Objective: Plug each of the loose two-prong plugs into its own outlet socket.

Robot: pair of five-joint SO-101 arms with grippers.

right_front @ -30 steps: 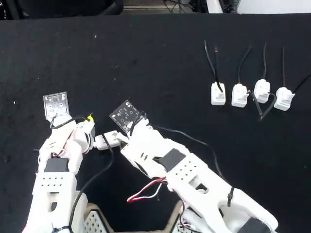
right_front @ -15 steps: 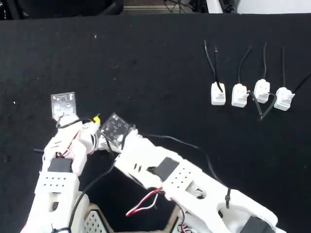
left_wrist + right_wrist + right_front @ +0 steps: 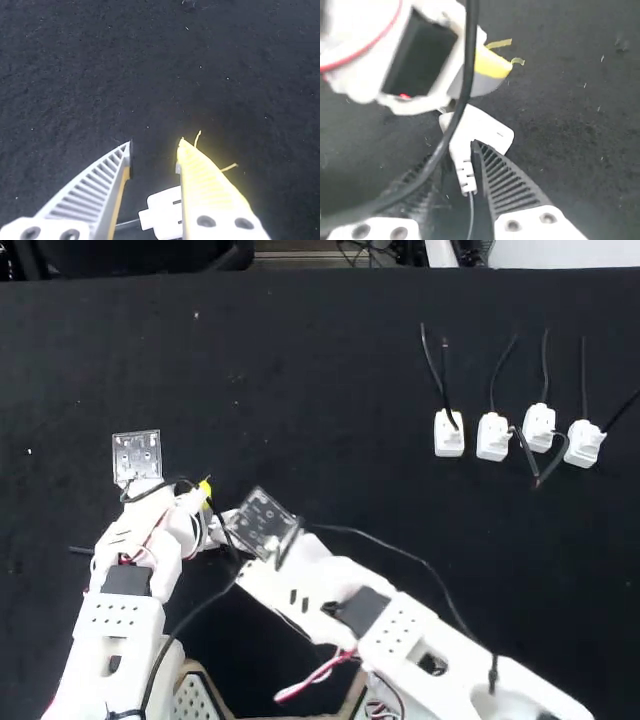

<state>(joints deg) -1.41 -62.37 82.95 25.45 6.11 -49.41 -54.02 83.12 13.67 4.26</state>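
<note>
Plug (image 3: 477, 131) is sitting between both grippers, near left of the surface (image 3: 330, 370). My right gripper (image 3: 451, 152) is clamping its cord end; my left gripper (image 3: 154, 145) is gaping around it. I'm thinking left should close squarely before right releases.

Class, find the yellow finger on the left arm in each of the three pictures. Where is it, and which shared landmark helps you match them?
High view: the yellow finger is a small spot at lower left, at the left arm's tip.
Left wrist view: it faces the grey finger, with the plug beside it.
Right wrist view: it lies just beyond the plug.
Landmark: the plug next to that finger.
</note>
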